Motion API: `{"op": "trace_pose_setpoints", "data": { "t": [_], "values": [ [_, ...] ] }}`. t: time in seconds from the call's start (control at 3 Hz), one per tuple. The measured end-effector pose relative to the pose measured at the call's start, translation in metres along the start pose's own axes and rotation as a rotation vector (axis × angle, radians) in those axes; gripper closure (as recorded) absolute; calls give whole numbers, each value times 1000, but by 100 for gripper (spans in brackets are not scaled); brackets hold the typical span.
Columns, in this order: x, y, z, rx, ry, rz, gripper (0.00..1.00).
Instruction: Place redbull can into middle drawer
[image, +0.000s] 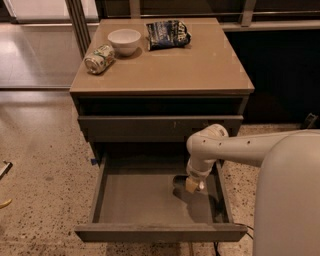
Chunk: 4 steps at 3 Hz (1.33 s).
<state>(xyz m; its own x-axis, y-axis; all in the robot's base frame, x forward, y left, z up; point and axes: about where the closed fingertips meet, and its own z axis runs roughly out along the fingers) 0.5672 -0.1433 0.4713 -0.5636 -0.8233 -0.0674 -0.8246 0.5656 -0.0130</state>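
Observation:
The middle drawer (160, 232) is pulled out wide open, a shallow grey-brown box with a flat bottom. My gripper (191, 185) is low inside it, at the right of the drawer's middle, just above the bottom. It is shut on the redbull can (179, 181), which lies sideways and sticks out to the left of the fingers. The can looks dark in the arm's shadow and is close to the drawer bottom; I cannot tell whether it touches.
On the cabinet top (200, 70) lie a green-and-white can (99, 59) on its side, a white bowl (124, 41) and a dark chip bag (167, 34). The drawer front above (150, 127) is closed. My arm (240, 150) reaches in from the right.

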Motion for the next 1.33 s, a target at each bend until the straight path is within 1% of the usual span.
{"op": "trace_pose_setpoints", "data": {
  "t": [0.33,0.67,1.0,1.33],
  "values": [
    [1,6,30,-69,3,170,100],
    [-4,14,49,-165,-11,284,81],
    [-8,23,62,-264,-47,391,58],
    [-13,33,71,-309,-68,432,35]
  ]
}}
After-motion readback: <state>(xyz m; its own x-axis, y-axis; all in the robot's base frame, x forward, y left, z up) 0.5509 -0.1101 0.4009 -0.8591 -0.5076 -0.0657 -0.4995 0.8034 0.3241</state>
